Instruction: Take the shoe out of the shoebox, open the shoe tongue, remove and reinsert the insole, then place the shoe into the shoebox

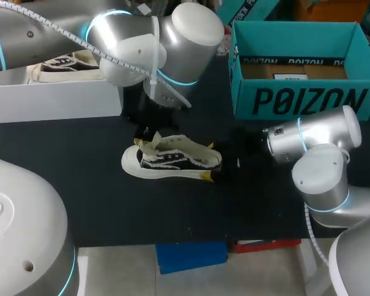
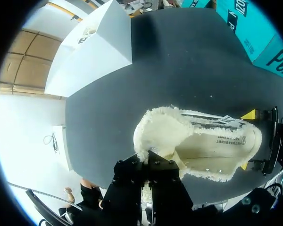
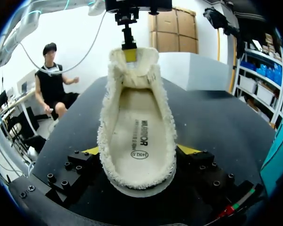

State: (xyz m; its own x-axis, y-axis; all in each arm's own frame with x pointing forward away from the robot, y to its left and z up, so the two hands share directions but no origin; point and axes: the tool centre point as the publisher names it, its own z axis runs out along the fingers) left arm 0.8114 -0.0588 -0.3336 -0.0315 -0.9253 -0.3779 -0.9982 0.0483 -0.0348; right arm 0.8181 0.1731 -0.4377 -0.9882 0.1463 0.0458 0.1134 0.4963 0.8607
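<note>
My right gripper (image 3: 139, 150) is clamping the shoe (image 1: 172, 159) heel from both sides; my left gripper (image 2: 147, 162) is pinching the fleecy tongue (image 3: 134, 70), fingers nearly together.

My silver left arm (image 1: 129, 43) angles downward; my left gripper (image 2: 147, 162) pinches the cream fleece shoe tongue (image 3: 132, 70). My right gripper (image 3: 140, 150), fingers spread, clamps the shoe (image 1: 172, 159) at its heel.

Head camera looks down from above and behind; 2 wrist cameras face each other closely across the shoe (image 1: 172, 157), which all 3 share.
</note>
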